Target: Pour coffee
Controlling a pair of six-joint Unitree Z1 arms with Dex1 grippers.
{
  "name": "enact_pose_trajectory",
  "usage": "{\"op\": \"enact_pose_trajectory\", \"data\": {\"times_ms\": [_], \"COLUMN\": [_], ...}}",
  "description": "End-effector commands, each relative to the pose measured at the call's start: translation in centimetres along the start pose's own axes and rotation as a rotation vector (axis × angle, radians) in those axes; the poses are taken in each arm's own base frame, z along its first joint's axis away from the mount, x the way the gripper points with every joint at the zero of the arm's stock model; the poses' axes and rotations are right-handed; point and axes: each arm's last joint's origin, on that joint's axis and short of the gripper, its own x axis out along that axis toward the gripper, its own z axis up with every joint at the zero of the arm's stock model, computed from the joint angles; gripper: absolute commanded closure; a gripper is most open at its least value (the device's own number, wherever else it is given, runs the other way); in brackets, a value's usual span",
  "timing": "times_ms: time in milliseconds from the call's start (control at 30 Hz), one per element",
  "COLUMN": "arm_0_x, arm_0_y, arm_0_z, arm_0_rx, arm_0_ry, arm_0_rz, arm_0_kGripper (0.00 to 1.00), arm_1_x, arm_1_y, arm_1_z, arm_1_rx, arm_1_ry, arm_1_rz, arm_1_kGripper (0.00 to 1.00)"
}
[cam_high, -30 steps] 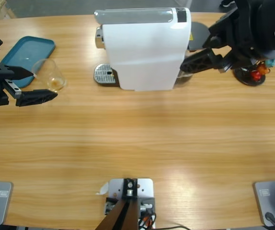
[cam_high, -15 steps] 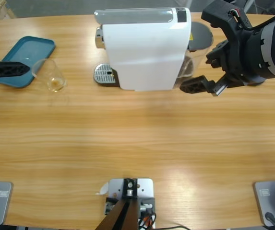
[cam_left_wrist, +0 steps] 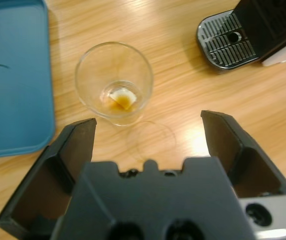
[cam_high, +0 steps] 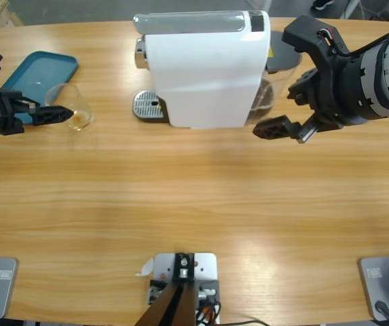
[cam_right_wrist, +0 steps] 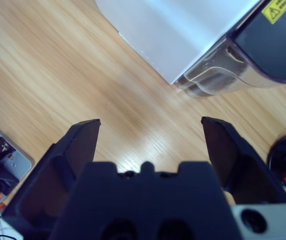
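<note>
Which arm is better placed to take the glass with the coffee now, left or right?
Left, most likely. Its open pincer points at the glass beside the blue tray. The right pincer is open over bare table by the white coffee machine, far from the glass.

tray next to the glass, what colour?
Teal blue, plain. The tray shows best in the left wrist view, beside the glass.

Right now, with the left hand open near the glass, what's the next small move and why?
Probably ease the left hand forward until its jaws straddle the glass, then close. The jaws are open and the glass, with a little coffee at the bottom, stands upright just ahead of them, untouched, beside the blue tray.
</note>
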Motion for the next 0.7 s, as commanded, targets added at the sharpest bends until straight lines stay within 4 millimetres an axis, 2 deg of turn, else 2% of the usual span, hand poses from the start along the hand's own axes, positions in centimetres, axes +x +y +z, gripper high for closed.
{"op": "enact_pose_trajectory", "data": {"times_ms": [33, 367, 567, 600, 700], "arm_0_x": [3.2, 5.9, 7.1, 8.0, 8.2], "arm_0_y": [0.5, 0.6, 1.3, 1.3, 1.3], "arm_0_z": [-1.3, -1.2, -1.2, -1.1, -1.2], "arm_0_rx": [0.013, 0.016, -0.015, -0.016, -0.016], "arm_0_ry": [0.094, 0.109, 0.093, 0.075, 0.060], "arm_0_rz": [0.078, 0.121, 0.266, 0.272, 0.268], "arm_0_kGripper": [0.092, 0.092, 0.092, 0.092, 0.123], "arm_1_x": [1.3, 2.1, 2.3, 2.5, 2.8], "arm_1_y": [-1.0, -1.6, -1.9, -1.8, -1.8], "arm_1_z": [-0.5, -0.7, -0.9, -1.0, -0.9], "arm_1_rx": [-0.009, -0.017, -0.018, -0.019, -0.018], "arm_1_ry": [0.041, 0.063, 0.075, 0.079, 0.082], "arm_1_rz": [0.009, 0.018, 0.018, 0.022, 0.025], "arm_1_kGripper": [0.105, 0.105, 0.105, 0.105, 0.105]}}
